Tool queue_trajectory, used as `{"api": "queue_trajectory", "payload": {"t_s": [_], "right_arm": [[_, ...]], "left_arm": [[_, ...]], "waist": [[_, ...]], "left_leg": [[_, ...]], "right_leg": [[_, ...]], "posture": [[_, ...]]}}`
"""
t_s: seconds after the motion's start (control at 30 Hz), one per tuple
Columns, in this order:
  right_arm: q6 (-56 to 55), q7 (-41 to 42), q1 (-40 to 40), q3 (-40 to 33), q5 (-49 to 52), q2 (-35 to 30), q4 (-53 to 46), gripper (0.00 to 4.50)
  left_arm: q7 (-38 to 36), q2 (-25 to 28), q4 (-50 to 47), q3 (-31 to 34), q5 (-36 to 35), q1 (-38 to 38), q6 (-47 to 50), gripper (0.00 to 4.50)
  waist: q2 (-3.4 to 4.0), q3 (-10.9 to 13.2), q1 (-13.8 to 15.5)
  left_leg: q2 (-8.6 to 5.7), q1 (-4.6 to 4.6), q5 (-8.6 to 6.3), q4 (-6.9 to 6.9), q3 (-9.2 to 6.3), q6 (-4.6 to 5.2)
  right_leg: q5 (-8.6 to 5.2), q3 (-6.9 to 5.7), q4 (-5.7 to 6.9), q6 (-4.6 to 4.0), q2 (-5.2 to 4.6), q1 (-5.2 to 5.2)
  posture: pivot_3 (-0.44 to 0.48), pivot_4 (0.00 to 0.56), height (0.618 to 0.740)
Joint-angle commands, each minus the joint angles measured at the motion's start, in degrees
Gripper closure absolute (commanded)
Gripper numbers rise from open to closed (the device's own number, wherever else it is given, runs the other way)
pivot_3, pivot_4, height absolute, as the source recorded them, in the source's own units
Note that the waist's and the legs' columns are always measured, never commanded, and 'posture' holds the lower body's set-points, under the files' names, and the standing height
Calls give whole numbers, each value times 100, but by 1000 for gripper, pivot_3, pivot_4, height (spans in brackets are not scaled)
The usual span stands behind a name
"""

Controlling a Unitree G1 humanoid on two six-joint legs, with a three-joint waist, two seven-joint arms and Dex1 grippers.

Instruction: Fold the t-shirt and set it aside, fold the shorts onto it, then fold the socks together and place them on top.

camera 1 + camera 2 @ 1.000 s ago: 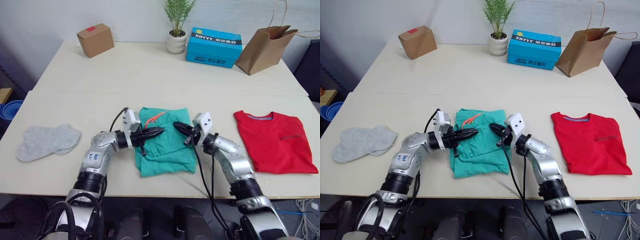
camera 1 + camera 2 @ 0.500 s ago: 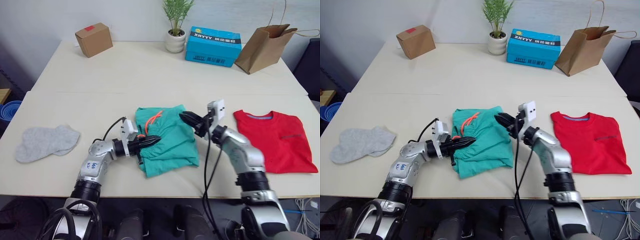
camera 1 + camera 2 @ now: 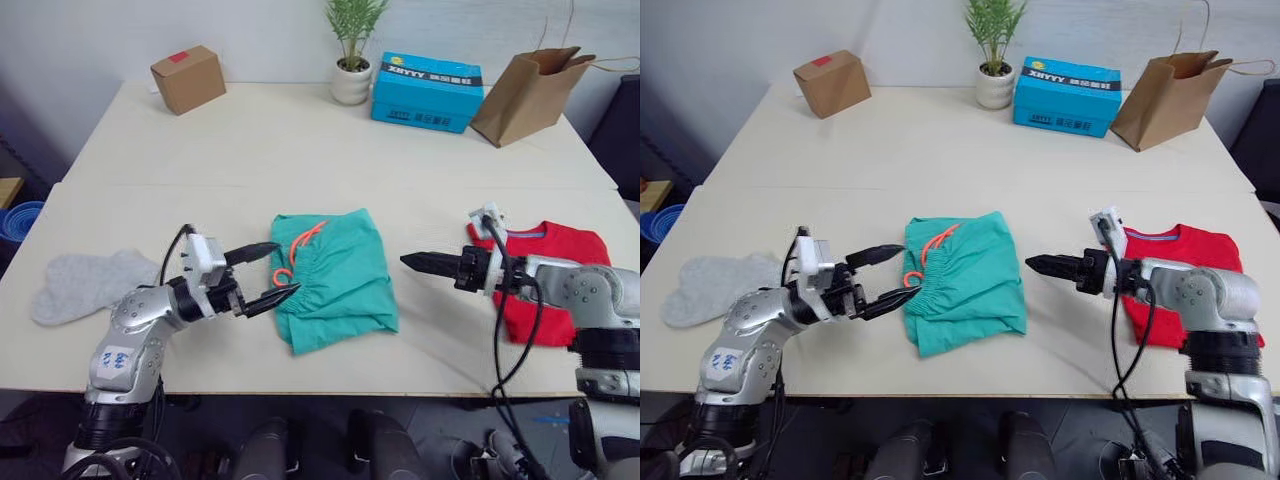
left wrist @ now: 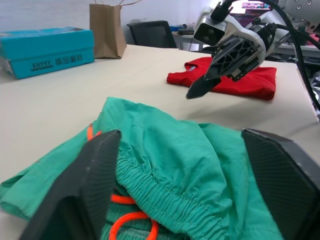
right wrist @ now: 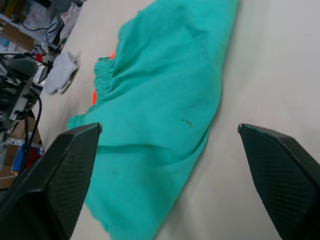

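The teal-green shorts [image 3: 338,282] lie folded at the middle of the near table, orange drawstring [image 3: 296,250] showing at their left. My left gripper [image 3: 270,272] is open at their left edge, with nothing between its fingers. My right gripper [image 3: 418,263] is open too, a short way off the shorts' right edge and pointing at them. The folded red t-shirt [image 3: 562,240] lies flat at the right, partly behind my right arm. At the far left, near the table edge, rest the grey socks [image 3: 75,282].
On the far table stand a cardboard box [image 3: 188,78], a potted plant [image 3: 353,62], a blue box [image 3: 427,92] and a brown paper bag [image 3: 530,95]. A seam [image 3: 150,184] divides the two tables.
Both grippers have opened, let go of the shorts and drawn back, left to the left, right to the right. The shorts now lie folded on the table.
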Motion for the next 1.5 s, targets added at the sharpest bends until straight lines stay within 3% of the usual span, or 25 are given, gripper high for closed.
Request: {"api": "queue_trajectory", "payload": {"t_s": [0.03, 0.1, 0.2, 0.4, 0.57, 0.73, 0.83, 0.9, 1.0, 1.17, 1.37, 1.5], "right_arm": [[191, 177, -556, 784, -431, 412, 668, 0], [96, 161, -868, 1040, -676, 762, 960, 0], [-53, 64, -1157, 1138, -932, 1232, 1284, 542], [-168, -92, -1235, 768, -1087, 1598, 1394, 2640], [182, 175, -923, 771, -958, 1186, 647, 4394], [810, 615, -623, 578, -434, 345, -555, 4455], [1261, 1105, -525, 482, -29, -651, -1265, 4455], [1090, 1624, -485, 464, -9, -1566, -1384, 4455], [819, 2116, -563, 505, -118, -2406, -1073, 4455], [-273, 2880, -1198, 895, -1096, -3490, 644, 4455], [-2592, 3315, -1882, 1738, -2973, -3510, 3338, 4455], [-3599, 3032, -2244, 1985, -3863, -3217, 4804, 4455]], "left_arm": [[-536, 33, -354, 91, -839, 289, 168, 28], [-652, 82, -395, 74, -1012, 304, 267, 28], [-634, 114, -343, 90, -989, 304, 243, 0], [-589, 162, -280, 124, -878, 287, 116, 0], [-602, 177, -202, 104, -840, 269, 79, 0], [-541, 126, -82, -17, -772, 180, 133, 0], [-455, 84, -12, 33, -835, 169, 167, 0], [-550, 97, 106, -15, -814, 92, 154, 0], [-621, 75, 245, -62, -767, -17, 92, 0], [-665, 10, 365, -115, -733, -52, 12, 0], [-574, -100, 307, -143, -687, -25, -102, 0], [-627, 53, 262, -112, -704, -41, -3, 0]], "waist": [[0, 0, -28], [0, 0, -29], [-4, -3, -37], [-4, -2, -6], [-4, -2, 26], [6, 4, 44], [22, 13, 41], [35, 21, 71], [35, 22, 96], [48, 30, 76], [50, 31, 37], [58, 35, 25]], "left_leg": [[1, -1, 1, -1, 0, 0], [3, -4, 8, -1, 0, 5], [10, -1, 11, -1, 0, -2], [9, -6, 9, -1, 0, -2], [9, -7, 6, -1, -1, -5], [-3, -12, -9, -1, -2, -11], [-3, -17, -12, -2, -2, -7], [-3, -18, -14, -3, -3, -4], [-2, -17, -18, -4, -2, -4], [-3, -16, -21, -4, 6, -5], [-1, -19, -24, -7, 11, -13], [-3, -19, -18, -5, 26, -6]], "right_leg": [[0, -1, 1, 0, 1, -2], [-3, -2, 7, -6, 5, -9], [-3, -2, 9, -6, 15, -7], [-3, -3, 13, -5, 15, -7], [-3, -3, 24, -5, 14, -8], [0, -4, -4, 0, -1, -8], [0, -3, -6, 0, -2, -11], [0, -5, -9, 0, -1, -13], [0, -7, -21, 1, 1, -11], [2, -1, -24, 5, 0, -12], [2, -2, -38, 5, 9, -13], [4, 4, -33, 7, 10, -16]], "posture": [[0, 150, 740], [0, 150, 740], [0, 150, 740], [0, 150, 740], [0, 150, 740], [0, 150, 740], [0, 150, 740], [0, 150, 740], [0, 150, 740], [0, 150, 740], [0, 150, 740], [0, 150, 740]]}}
